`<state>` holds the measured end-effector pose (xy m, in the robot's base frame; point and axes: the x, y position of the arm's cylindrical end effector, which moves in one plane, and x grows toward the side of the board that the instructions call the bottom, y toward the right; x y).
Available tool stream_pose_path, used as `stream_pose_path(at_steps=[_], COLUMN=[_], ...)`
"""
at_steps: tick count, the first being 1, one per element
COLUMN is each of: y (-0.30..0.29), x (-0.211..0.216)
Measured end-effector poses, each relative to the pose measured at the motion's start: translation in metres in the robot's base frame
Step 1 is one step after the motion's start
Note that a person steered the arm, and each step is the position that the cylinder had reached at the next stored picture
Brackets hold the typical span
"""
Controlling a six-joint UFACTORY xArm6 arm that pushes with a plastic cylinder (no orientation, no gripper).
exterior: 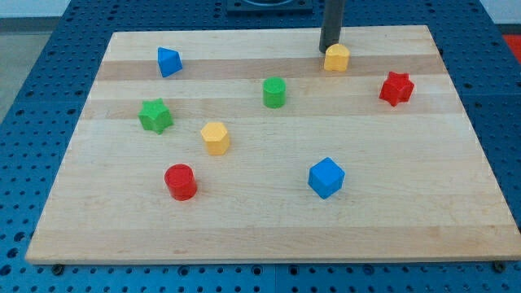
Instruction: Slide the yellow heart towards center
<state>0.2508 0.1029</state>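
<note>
The yellow heart lies near the top edge of the wooden board, right of the middle. My tip stands just above and to the left of the heart, touching or almost touching its upper left side. The dark rod rises straight up from there and leaves the view at the top.
A green cylinder lies below and left of the heart, and a red star to its lower right. Also on the board are a blue triangular block, a green star, a yellow hexagon, a red cylinder and a blue cube.
</note>
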Motion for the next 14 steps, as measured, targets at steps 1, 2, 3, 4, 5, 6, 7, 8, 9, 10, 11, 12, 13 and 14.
stream_pose_path(at_steps=[1,2,3,4,5,6,7,8,9,10,11,12,13,14], y=[0.011,0.036,0.041,0.038,0.015,-0.017,-0.019,-0.015,-0.014,-0.014,-0.014,-0.013,-0.013,0.011], x=[-0.004,-0.004,-0.004,-0.001,0.008,0.012,0.026,0.027,0.034,0.051,0.068,0.086,0.095,0.097])
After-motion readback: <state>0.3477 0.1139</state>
